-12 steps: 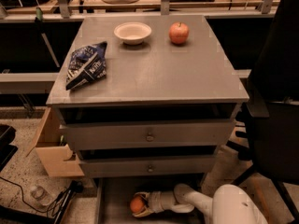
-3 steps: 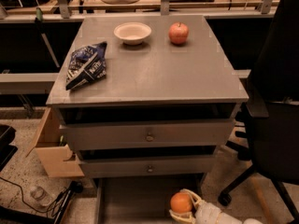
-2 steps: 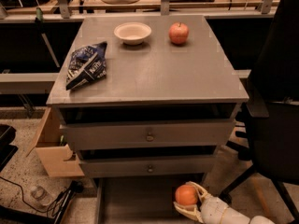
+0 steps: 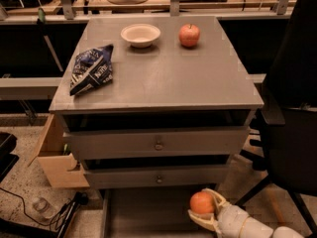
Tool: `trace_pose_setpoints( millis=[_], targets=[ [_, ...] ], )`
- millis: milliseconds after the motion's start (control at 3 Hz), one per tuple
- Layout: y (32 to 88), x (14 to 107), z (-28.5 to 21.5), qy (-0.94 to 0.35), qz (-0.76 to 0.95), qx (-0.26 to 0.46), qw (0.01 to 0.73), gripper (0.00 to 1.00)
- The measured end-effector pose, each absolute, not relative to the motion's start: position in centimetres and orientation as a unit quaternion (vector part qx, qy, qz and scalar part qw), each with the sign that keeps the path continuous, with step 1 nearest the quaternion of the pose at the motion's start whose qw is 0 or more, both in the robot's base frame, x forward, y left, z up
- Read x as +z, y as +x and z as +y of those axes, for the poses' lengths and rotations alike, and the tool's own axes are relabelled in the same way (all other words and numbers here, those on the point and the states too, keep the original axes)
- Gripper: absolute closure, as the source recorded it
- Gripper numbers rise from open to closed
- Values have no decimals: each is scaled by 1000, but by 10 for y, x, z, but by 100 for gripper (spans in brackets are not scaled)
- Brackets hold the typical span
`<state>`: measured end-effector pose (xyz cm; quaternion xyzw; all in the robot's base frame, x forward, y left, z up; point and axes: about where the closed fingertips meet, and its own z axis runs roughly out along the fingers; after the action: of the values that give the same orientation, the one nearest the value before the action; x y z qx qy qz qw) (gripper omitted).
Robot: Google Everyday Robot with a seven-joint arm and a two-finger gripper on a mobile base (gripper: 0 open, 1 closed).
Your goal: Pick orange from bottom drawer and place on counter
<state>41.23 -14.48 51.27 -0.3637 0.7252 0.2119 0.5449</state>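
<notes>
Gripper (image 4: 203, 205) low right, pale cream curved fingers (image 4: 201, 218), white rounded segmented wrist (image 4: 234, 222)

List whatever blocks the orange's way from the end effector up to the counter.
The end effector holds the orange low by the bottom drawer. The two closed drawer fronts and the front edge of the counter rise between. On top, the chip bag, bowl and apple sit left and back.
</notes>
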Motion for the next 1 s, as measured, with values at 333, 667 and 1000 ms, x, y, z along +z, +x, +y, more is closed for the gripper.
trace_pose_setpoints(
  millis=[333,667,1000],
  targets=[
    [409,586,-161,-339,740,197,546,100],
    [421,692,-192,-315,753,174,550,100],
    [434,772,-213,-318,754,151,555,100]
  ],
)
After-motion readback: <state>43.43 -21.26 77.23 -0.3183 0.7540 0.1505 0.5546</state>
